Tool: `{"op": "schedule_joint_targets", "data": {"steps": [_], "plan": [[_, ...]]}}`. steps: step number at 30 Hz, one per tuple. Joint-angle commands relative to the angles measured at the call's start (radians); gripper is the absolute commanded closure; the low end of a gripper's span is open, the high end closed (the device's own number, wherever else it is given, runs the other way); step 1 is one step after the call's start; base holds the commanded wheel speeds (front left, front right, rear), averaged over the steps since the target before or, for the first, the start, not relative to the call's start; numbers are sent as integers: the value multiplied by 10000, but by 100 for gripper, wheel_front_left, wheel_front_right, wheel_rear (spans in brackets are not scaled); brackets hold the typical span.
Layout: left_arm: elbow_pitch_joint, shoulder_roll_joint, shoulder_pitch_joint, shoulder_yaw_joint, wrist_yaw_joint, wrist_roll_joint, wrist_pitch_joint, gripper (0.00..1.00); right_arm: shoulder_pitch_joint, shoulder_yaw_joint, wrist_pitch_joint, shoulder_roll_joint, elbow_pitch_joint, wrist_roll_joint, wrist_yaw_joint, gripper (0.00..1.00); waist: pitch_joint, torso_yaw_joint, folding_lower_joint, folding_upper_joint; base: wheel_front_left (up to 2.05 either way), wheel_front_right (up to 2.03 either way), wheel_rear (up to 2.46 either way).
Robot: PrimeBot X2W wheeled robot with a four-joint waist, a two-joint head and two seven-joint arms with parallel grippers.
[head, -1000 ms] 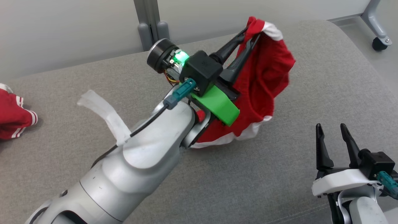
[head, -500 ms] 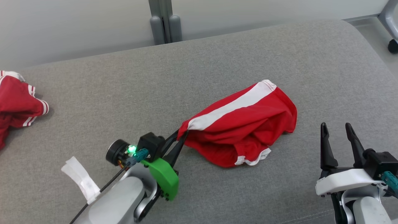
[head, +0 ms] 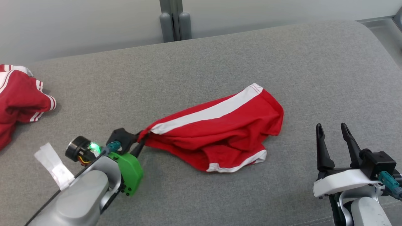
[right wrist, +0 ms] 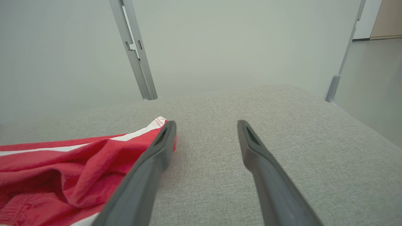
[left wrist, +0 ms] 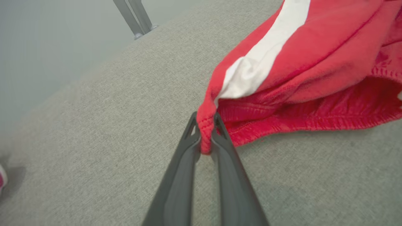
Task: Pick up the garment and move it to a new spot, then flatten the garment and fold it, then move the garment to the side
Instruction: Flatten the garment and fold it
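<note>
The garment is a pair of red shorts with a white side stripe, lying crumpled on the grey cushion near the middle. My left gripper is shut on its left corner, low over the fabric surface; the left wrist view shows the red hem pinched between the two dark fingers. My right gripper stands open at the lower right, a short way right of the garment, holding nothing. In the right wrist view the garment lies to the left of the spread fingers.
A second red garment with white stripes lies at the cushion's far left edge. A grey post stands behind the cushion against a pale wall. The cushion's right edge drops to the floor.
My left gripper has come down from high over the cushion and pulled back to the lower left, dragging the garment with it. The garment now lies stretched out on the cushion. The camera shifted slightly.
</note>
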Motion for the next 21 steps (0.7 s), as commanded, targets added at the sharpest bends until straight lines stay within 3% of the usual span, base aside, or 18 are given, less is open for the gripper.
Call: {"op": "schedule_joint_targets", "data": {"steps": [1,5,6,7,8,16,21], "plan": [[145,56,-111,89,143,4,-116,100,-87,-10,-34,-29,9,60,1,0,3,-29,0,-1,0,0,0],[469,-47,-112,441,381,-296,-419,100,-18,-128,-34,-28,14,17,1,0,-14,-33,0,-1,0,0,0],[541,-101,-29,518,429,-403,-485,91,-9,-142,-34,-28,18,9,1,0,-18,-31,0,-1,0,0,0],[610,-191,84,645,516,-550,-598,32,-1,-163,-34,-29,21,3,1,0,-27,-26,0,-1,0,0,0],[672,-251,164,718,579,-620,-663,0,-2,-177,-34,-29,22,1,1,0,-30,-25,0,-1,0,0,0],[879,-711,727,1416,976,-1139,-1221,0,-20,-182,-34,-29,-24,-37,1,0,-81,66,0,-1,0,0,0],[-13,-860,1125,2375,1450,-999,-1314,0,-1,-238,-34,-28,-76,-91,1,0,-177,204,0,-1,0,0,0]]}}
